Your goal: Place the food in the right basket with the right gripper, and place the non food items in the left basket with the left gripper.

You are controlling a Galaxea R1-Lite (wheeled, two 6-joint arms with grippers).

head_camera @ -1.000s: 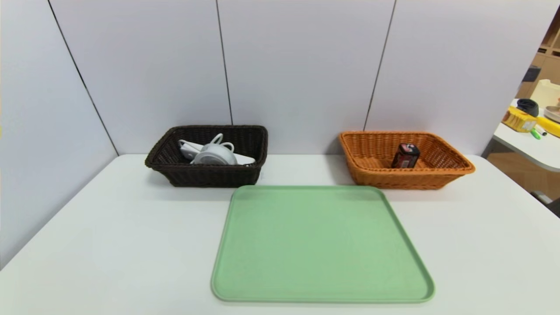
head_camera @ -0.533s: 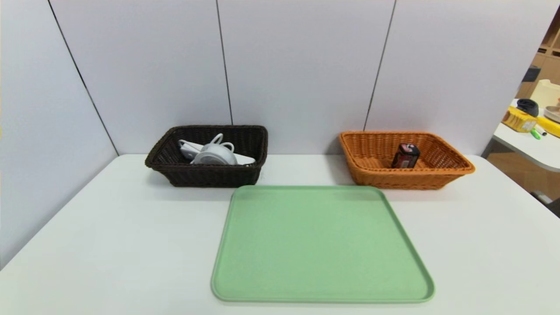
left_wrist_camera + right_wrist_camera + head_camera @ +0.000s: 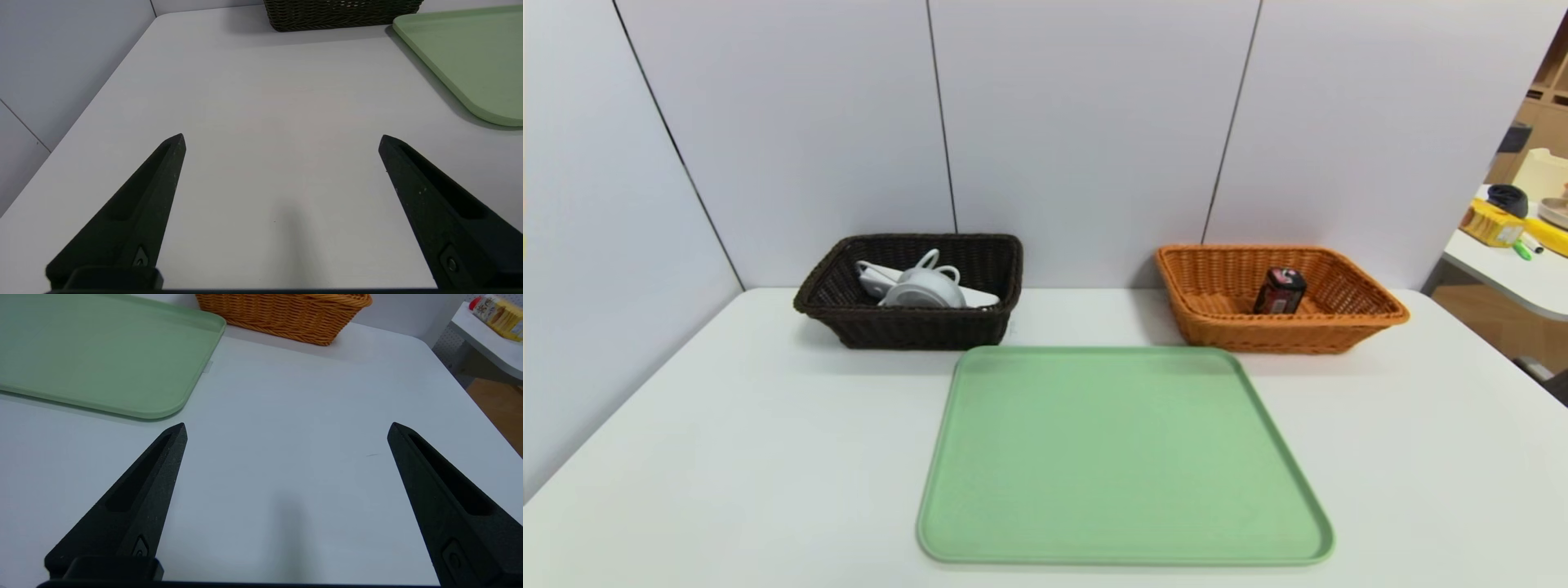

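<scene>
Carton (image 3: 1280, 291) sits inside the orange basket (image 3: 1282, 321). White table (image 3: 768, 425) bears a green tray (image 3: 1123, 457) in front of that and the dark basket (image 3: 915, 327); pale panels (image 3: 1086, 122) stand behind. Left gripper (image 3: 282, 139) and right gripper (image 3: 289, 426) hang over bare table, fingers wide apart, nothing between.

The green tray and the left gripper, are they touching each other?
Apart: the left wrist view shows bare table between the green tray and the left gripper.
</scene>
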